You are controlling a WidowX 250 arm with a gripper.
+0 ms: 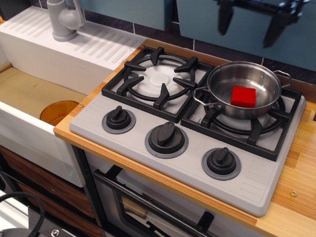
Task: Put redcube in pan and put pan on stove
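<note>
The redcube [243, 96] lies inside the pan [224, 85], a shiny steel pan with two wire loop handles. The pan stands on the right burner grate of the grey stove [168, 163]. My gripper [249, 25] hangs open and empty at the top of the view, well above the pan and a little behind it. Its two black fingers [225, 19] point down and stand wide apart. Nothing is between them.
The left burner grate [157, 76] has nothing on it. Three black knobs [167, 137] line the stove front. A white sink [29, 98] with a grey tap [64, 19] lies to the left. A wooden counter [296, 197] surrounds the stove.
</note>
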